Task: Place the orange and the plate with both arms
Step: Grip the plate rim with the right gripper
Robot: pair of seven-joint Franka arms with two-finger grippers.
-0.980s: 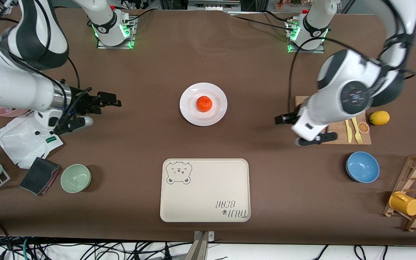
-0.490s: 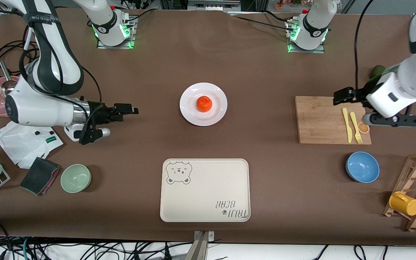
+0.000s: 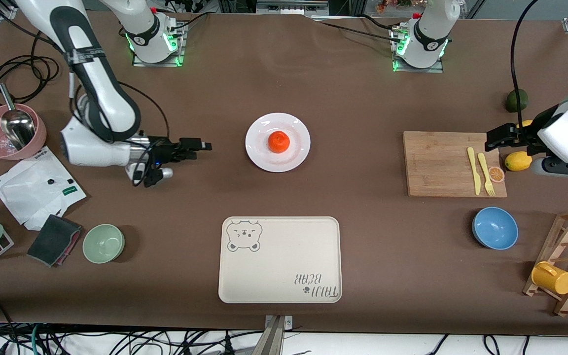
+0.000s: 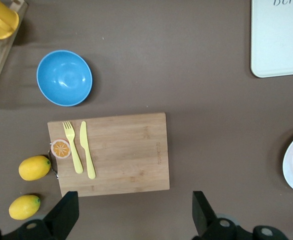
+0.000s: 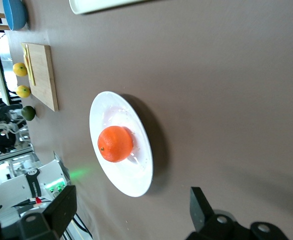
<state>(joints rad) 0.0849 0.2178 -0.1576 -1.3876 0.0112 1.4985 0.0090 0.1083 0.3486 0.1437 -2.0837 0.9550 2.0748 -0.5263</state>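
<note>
Covering the whole table (image 3: 363, 98) is a brown cloth, w/ two arm bases at the far edge and loose cables past the near edge. Counted: one orange (image 3: 279, 141) sitting mid white plate (image 3: 264, 158) at centre, farther than the one cream tray (image 3: 280, 259); one cutting board (image 3: 437, 163), three bowls, blue (image 3: 495, 228), green and pink, and prob. two lemons, one (image 3: 518, 160) in plain sight. Right gripper (image 3: 200, 146) hangs beside the plate toward the right arm's end, jaws spread wide, holding nothing; left gripper (image 3: 498, 138) over the board's edge, likewise spread, empty.

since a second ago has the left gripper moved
Yes. The left gripper has pulled away from the plate, across the cutting board toward the lemon.
</note>
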